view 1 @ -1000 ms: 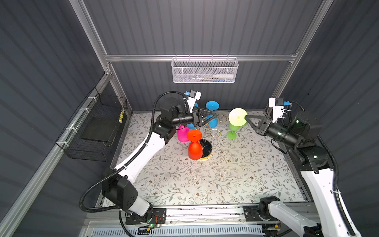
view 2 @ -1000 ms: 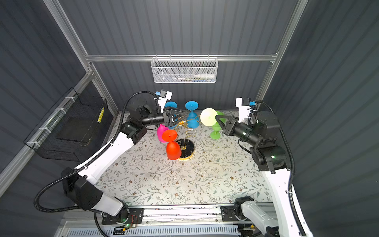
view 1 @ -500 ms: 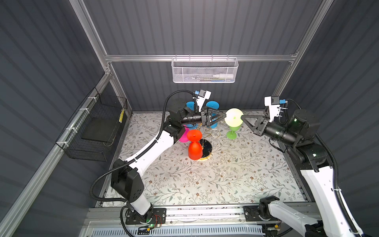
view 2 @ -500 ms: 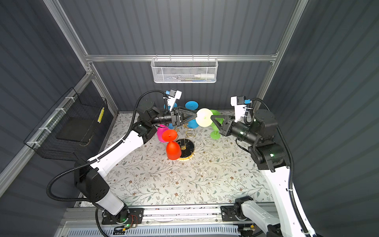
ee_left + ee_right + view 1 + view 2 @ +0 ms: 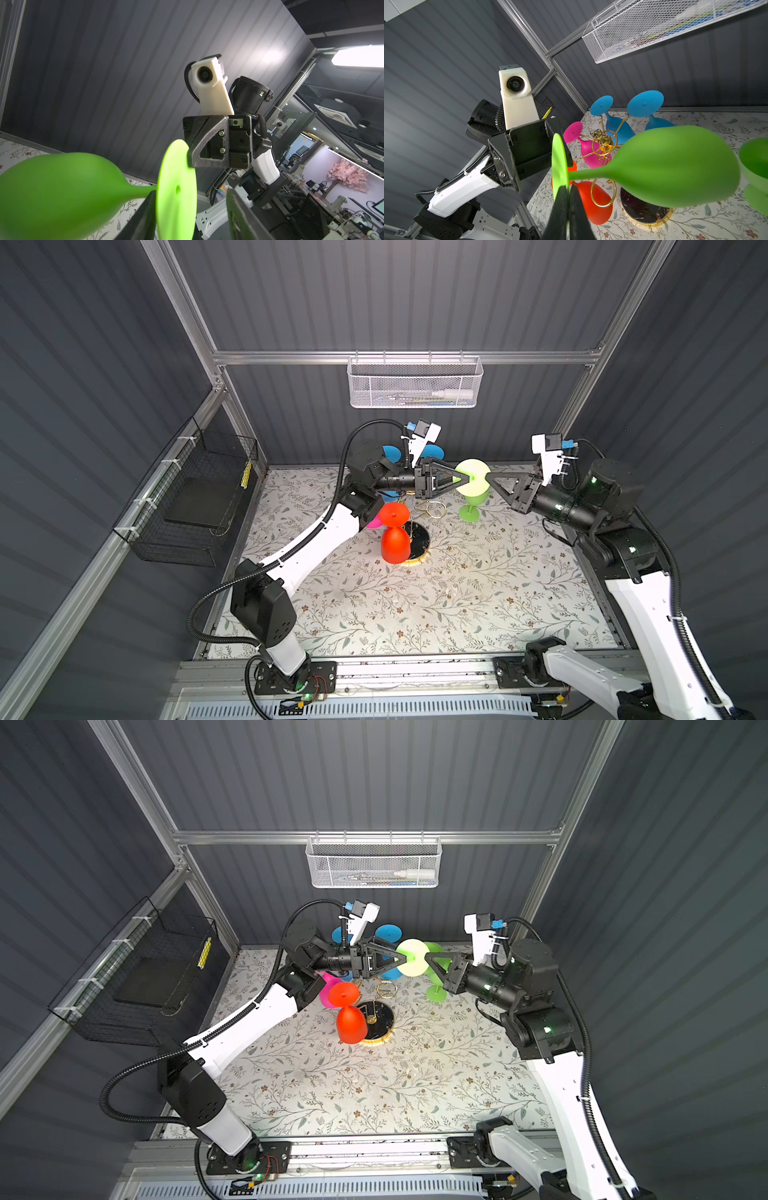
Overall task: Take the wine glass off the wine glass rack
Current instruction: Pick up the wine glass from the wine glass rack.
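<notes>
Removal looks done: my right tool (image 5: 566,193) clenches the green wine glass (image 5: 675,166) clear of the wine glass rack (image 5: 602,143); left tool (image 5: 190,191), unclenched, straddles its foot.

Looks like a robotics lab: grey ribbed panels (image 5: 374,294) on an aluminium frame (image 5: 407,357) boxing in a floral-covered table (image 5: 457,597), two robot arms (image 5: 309,541) bolted to a rail (image 5: 415,670) along the table's near edge, and, beyond the table, workbenches (image 5: 324,193) crowded with monitors (image 5: 378,206).
</notes>
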